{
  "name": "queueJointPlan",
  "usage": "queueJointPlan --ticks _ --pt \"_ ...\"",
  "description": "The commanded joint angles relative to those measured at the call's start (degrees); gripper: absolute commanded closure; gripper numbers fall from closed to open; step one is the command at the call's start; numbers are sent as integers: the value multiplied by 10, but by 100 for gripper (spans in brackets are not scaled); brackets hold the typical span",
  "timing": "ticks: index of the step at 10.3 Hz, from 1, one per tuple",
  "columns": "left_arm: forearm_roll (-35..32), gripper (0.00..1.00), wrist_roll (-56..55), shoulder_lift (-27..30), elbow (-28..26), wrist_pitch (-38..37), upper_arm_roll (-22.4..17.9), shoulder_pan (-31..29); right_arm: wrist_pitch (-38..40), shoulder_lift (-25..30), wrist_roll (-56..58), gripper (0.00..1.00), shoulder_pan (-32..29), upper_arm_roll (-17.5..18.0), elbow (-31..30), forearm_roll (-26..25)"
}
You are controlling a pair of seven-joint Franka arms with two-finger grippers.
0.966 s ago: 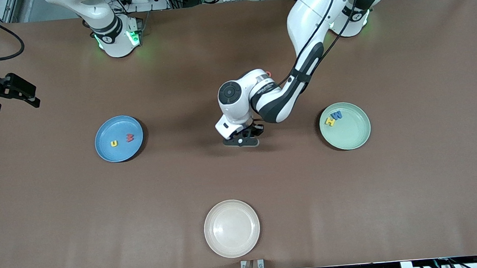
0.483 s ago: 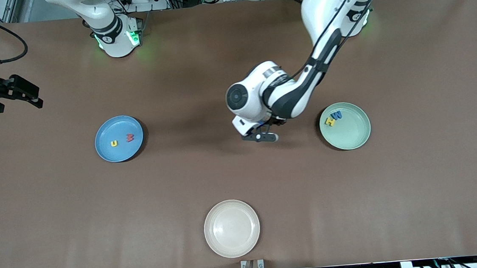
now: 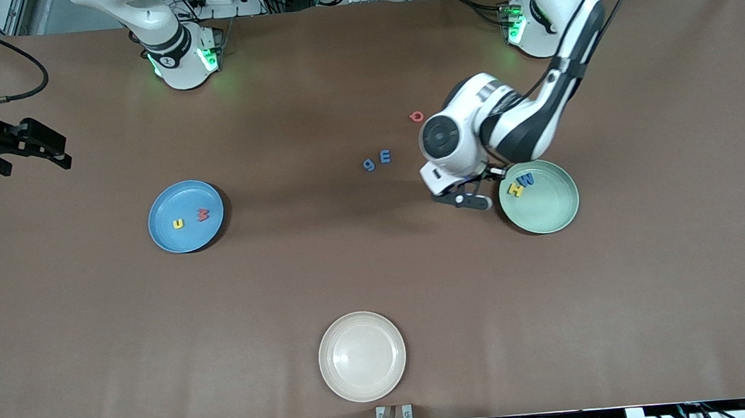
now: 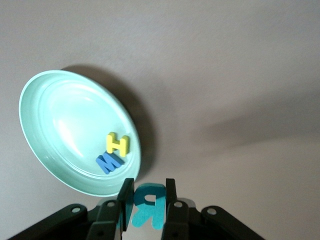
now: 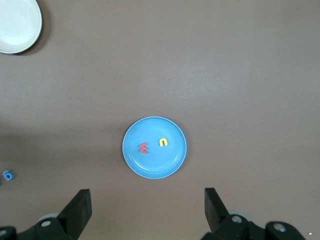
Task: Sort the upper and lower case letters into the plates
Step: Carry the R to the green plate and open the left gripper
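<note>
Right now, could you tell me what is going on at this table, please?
The arms are sorting toy letters by case. The left hand, shut on a teal R, is just beside the mint green plate, which holds a yellow H and a blue M. The blue plate holds a yellow u and a red letter. Three letters lie on the table. The right hand waits open.

high front camera faces both arm bases; left wrist camera looks down closely on the mint plate (image 4: 60, 130), right wrist from higher on the blue plate (image 5: 154, 147), both plates shared with front.
</note>
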State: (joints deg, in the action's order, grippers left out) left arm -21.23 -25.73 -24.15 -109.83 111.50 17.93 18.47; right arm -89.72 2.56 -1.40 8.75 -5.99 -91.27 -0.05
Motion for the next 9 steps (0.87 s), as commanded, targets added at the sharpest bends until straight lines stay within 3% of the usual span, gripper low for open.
queueJointPlan --ticks 1,3,5,9 --pt "-3 100 89 73 -123 104 9 -74 1 4 -10 0 5 3 -9 -7" --pt "-4 100 154 75 -186 218 10 -144 3 6 -10 0 7 5 -14 -7" --pt "-8 100 178 67 -217 290 8 -174 2 6 -11 0 7 16 -16 -7" --pt "-8 100 204 64 -224 317 7 -193 3 6 -11 0 7 26 -17 -7"
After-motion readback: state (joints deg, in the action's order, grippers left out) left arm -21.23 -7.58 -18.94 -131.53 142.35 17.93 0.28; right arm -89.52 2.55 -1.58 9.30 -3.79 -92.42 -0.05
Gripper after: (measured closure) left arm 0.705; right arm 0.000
